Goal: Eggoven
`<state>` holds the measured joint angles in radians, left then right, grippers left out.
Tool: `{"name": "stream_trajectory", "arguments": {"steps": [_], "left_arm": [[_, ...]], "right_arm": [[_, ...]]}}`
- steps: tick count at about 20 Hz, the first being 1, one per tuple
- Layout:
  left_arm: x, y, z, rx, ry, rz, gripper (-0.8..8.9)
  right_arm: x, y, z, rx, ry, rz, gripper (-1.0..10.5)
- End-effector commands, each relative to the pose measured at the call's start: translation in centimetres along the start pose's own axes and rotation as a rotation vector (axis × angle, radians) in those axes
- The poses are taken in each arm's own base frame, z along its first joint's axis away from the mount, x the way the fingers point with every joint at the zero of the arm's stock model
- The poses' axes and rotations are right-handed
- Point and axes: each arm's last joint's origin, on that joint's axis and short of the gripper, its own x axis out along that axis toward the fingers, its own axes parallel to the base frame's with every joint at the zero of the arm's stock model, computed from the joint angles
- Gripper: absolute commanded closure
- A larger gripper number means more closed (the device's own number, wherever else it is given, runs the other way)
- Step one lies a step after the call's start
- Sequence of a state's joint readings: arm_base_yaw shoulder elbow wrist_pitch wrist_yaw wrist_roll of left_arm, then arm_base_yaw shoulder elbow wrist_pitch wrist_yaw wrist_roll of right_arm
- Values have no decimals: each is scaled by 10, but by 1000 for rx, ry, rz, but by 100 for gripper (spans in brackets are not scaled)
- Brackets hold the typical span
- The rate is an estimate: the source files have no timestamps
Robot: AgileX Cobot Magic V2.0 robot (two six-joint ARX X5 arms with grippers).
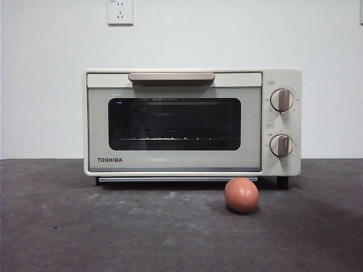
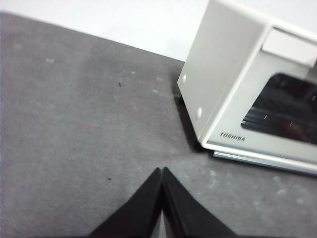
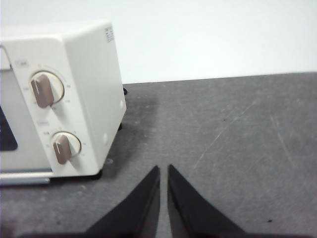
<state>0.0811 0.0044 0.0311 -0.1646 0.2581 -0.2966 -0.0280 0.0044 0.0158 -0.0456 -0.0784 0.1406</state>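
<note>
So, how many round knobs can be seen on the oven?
2, both on the oven's control panel beside the window: upper knob and lower knob directly under it.

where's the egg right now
In the front view the egg sits on the dark table, just in front of the closed toaster oven, below and to the left of its two knobs; neither wrist view shows it.

Each hand (image 2: 162, 171) (image 3: 163, 168) has two matte black, tapering, pointed jaws.

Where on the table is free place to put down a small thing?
Bare dark table lies left of the egg, in front of the oven, and beside both oven ends. It is tight only between egg and oven door.
</note>
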Motion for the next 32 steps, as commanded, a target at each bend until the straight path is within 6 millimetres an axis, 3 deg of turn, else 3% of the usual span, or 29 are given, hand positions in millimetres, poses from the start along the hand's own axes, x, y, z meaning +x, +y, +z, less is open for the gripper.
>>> {"name": "stream_trajectory", "arguments": {"steps": [1,7,17,26,32], "left_arm": [[2,3,-7,-99,15,9,806],[-1,0,1,-220,14,2,806],[-20,-24,51,-231,35,-103,806],[-32,-49,106,-52,249,-202,806],[-35,-60,128,26,385,-264,806]], "right_arm": [[0,0,0,95,-8,-1,943],[-3,2,10,218,-4,25,943],[-23,17,80,244,6,124,943],[-21,35,141,123,292,331,943],[-18,44,161,11,571,419,943]]}}
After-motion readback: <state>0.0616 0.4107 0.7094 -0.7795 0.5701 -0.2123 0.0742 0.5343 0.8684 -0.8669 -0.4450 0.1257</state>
